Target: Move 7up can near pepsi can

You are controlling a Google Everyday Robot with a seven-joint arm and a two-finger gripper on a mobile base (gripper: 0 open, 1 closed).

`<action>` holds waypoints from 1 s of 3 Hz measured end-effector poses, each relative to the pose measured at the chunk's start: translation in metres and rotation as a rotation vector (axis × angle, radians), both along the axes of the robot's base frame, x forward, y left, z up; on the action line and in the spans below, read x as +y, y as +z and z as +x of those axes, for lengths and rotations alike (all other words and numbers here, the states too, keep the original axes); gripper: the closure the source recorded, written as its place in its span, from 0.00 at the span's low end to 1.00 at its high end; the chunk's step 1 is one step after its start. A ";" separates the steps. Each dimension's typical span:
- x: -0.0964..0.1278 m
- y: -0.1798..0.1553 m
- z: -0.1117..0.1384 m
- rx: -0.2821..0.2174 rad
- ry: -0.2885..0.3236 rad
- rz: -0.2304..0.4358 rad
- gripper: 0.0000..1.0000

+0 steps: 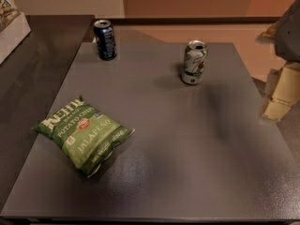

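Note:
The 7up can, silvery-white with green markings and a red spot, stands upright on the grey table at the back, right of centre. The pepsi can, dark navy blue with a silver top, stands upright at the table's back left corner, well apart from the 7up can. My gripper is at the right edge of the view, beyond the table's right side, to the right of and lower in the picture than the 7up can. It touches neither can and holds nothing that I can see.
A green bag of jalapeño potato chips lies on the table's left front part. A darker counter adjoins the table on the left, with a white box at its far end.

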State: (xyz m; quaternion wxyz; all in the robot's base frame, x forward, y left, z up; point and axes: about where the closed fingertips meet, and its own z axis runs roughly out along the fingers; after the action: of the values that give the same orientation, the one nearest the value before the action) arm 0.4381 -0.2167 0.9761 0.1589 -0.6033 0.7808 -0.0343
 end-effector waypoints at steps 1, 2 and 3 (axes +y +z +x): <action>0.000 0.000 0.000 0.000 0.000 0.000 0.00; 0.001 -0.008 0.018 -0.006 -0.037 0.058 0.00; 0.008 -0.022 0.045 -0.021 -0.083 0.141 0.00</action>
State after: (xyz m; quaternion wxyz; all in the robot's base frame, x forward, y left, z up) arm 0.4828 -0.2090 0.9537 0.2076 -0.5574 0.8038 0.0076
